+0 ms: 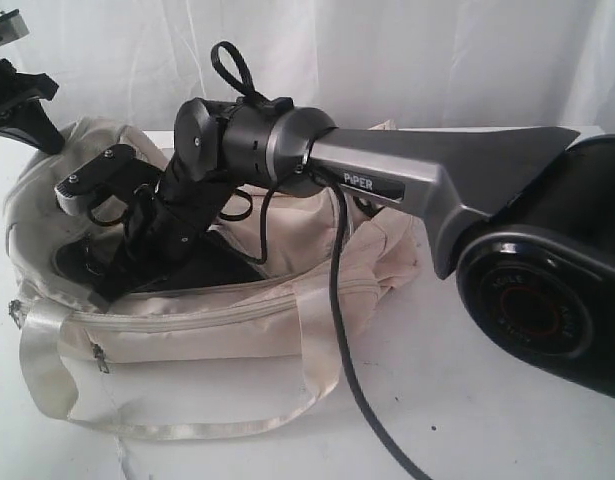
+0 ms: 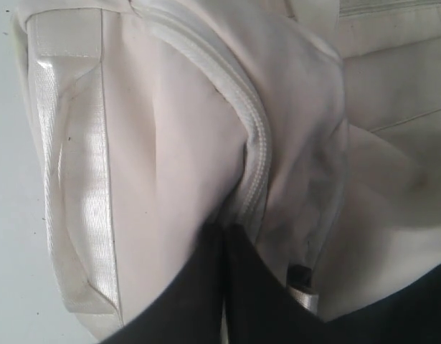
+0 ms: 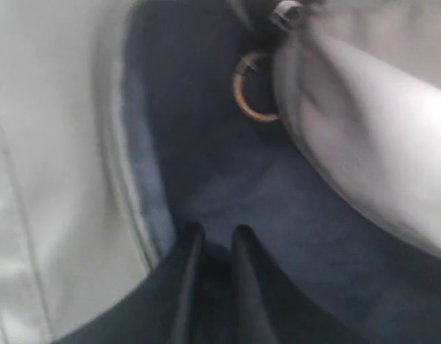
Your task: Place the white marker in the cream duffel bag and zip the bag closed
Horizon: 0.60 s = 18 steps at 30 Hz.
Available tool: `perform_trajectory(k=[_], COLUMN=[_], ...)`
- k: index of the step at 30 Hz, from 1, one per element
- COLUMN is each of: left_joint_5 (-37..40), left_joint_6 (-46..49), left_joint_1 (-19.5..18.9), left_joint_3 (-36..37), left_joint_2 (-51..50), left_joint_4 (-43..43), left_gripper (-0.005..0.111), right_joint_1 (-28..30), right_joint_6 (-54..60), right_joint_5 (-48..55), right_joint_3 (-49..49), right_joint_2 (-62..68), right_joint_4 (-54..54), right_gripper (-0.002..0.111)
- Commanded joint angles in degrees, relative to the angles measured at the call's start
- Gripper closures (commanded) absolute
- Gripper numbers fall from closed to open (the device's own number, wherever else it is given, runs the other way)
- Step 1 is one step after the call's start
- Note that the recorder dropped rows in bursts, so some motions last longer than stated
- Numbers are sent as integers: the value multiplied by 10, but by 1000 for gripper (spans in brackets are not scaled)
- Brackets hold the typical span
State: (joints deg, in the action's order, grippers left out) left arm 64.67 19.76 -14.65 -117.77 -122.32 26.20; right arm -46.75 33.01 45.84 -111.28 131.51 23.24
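Right gripper [image 3: 214, 233] sits inside the bag [image 1: 237, 320] through its open mouth near the left end, fingers a thin gap apart with nothing visible between them, dark lining around and a metal ring [image 3: 252, 89] close by. Left gripper [image 2: 224, 231] is pressed together against the fabric beside the zipper [image 2: 257, 154]. Bag lies long-ways left to right, mouth up, with bare table [image 1: 487, 400] near and right of it; can't tell where the marker is.

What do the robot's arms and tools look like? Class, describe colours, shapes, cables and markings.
The right arm has a tapered grey link lettered PIPER in white, dark cylindrical joints, a rounded black housing with a red ring, and a loose black cable. The left arm shows only black parts. The right tool and left tool have slim black fingers.
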Motion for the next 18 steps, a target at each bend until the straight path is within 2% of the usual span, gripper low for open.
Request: perform_trajectory(k=[1,3,8,18], left_joint_5=[53,53,53,53], left_joint_6=[-8,-8,-8,-8], left_joint_1=[0,0,0,0], left_joint_3=[0,0,0,0], left_joint_2=[-2,-2,-2,-2], left_joint_4=[7,7,7,7], left_gripper=[107,107,107,107], right_joint_1=[-19,-28,-45,-46], right_joint_6=[52,58,57,40], right_joint_5=[-54,-99,-212,-193], right_joint_3=[-2,-2,-2,-2], right_joint_2=[-8,-8,9,51], right_joint_4=[22,22,22,22], right_gripper=[67,61,61,61])
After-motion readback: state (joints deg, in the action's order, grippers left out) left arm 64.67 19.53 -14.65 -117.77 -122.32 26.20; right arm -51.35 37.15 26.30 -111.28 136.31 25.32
